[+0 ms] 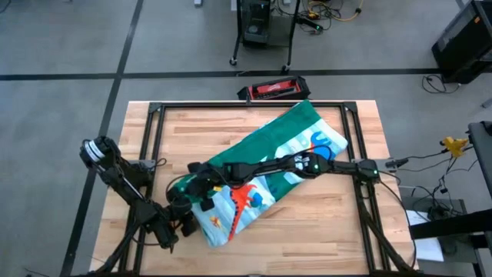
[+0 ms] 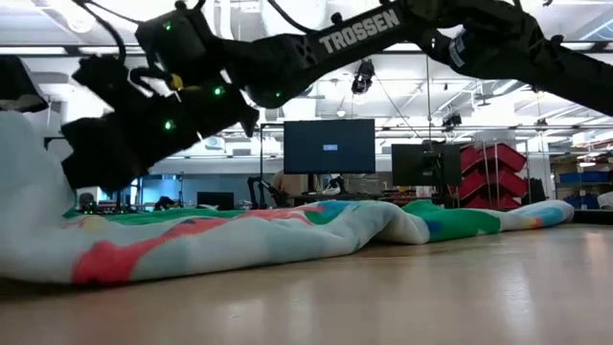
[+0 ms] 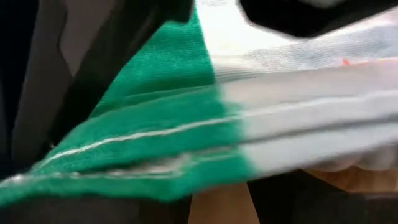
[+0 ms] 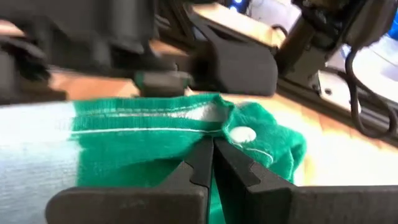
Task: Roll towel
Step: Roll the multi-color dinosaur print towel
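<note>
The tabletop [image 1: 330, 208] carries the towel [image 1: 288, 150] laid out on a slant across its middle, running from about one o'clock, where the green back shows at the far corner, down to about seven o'clock, where the dinosaur face ends in a thickened, bunched edge. I judge that long diagonal spread is what gives me room to turn the cloth over itself from the near end.

Both my arms meet at that seven o'clock end. My right arm reaches in from three o'clock, low across the cloth, so its tool [image 4: 211, 163] can sit on the green border; its fingers are clenched tight together with the green hem pinched at their tips, beside a small white stud. I take that pinch as the anchor for the first turn.

My left tool [image 1: 187, 201] comes up from seven o'clock, and its wrist view is filled with stacked green and pale folds. It stands partly closed around that layered edge, grasping the towel so the roll does not spring loose, as far as I can judge.
</note>
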